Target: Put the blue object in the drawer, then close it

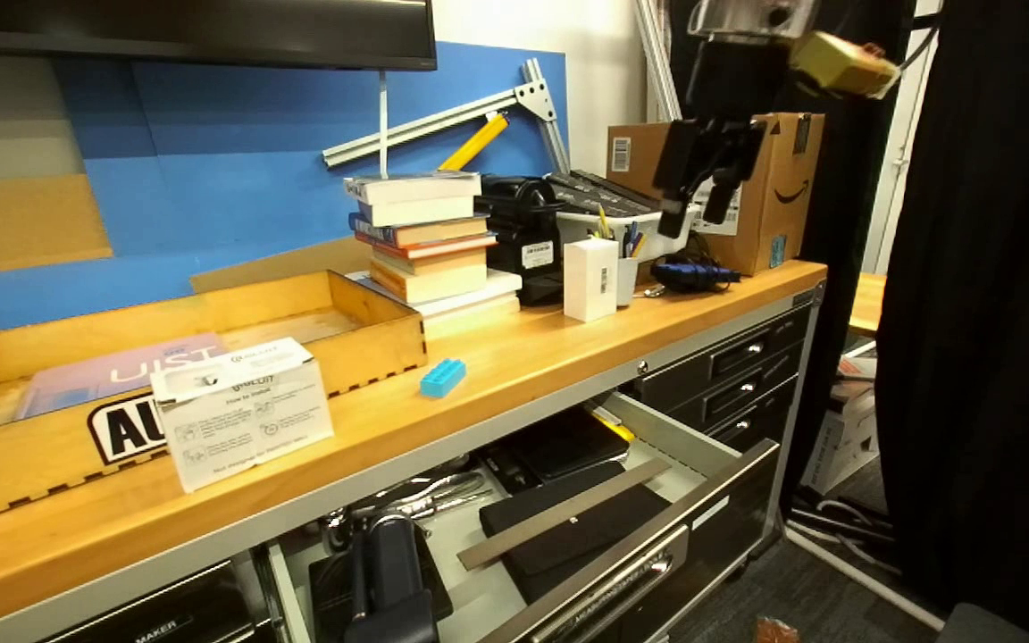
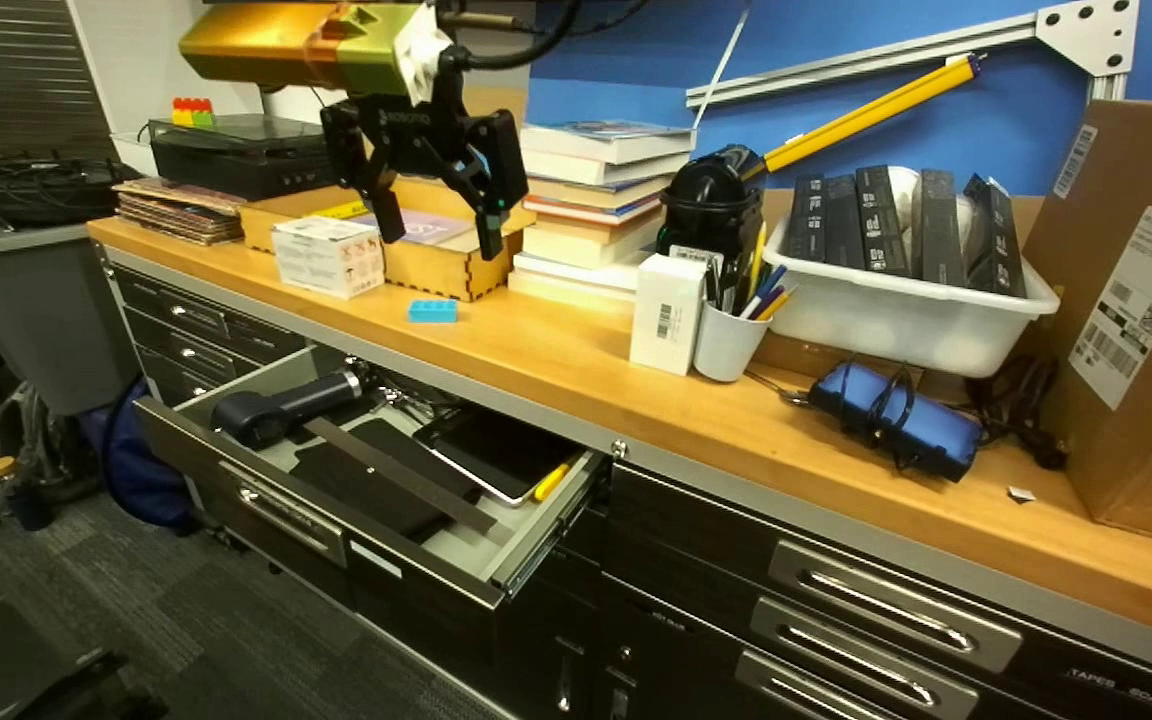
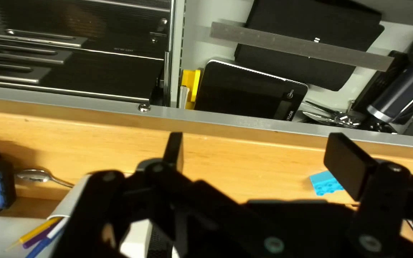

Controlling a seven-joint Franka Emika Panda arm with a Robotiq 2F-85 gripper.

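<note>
A light-blue toy brick (image 1: 443, 379) lies on the wooden bench (image 1: 523, 357) near the center of the frame, the open drawer (image 1: 742, 518) filling the lower middle, in an exterior view; in an exterior view the gripper (image 2: 439, 235) hangs upper left of center, fingers (image 2: 489, 238) wide apart, holding nothing; in the wrist view a finger (image 3: 350, 163) partly hides the brick (image 3: 322, 182) at right; likely light, stiff, slightly slick plastic, hardly fragile, best pinched across its long sides.

Both exterior views look slantwise down on the bench (image 2: 536, 345) from its front, toward opposite ends, sharing the drawer (image 1: 738, 531). The wrist view, closer, looks down past the gripper (image 3: 256, 148) at both.
</note>
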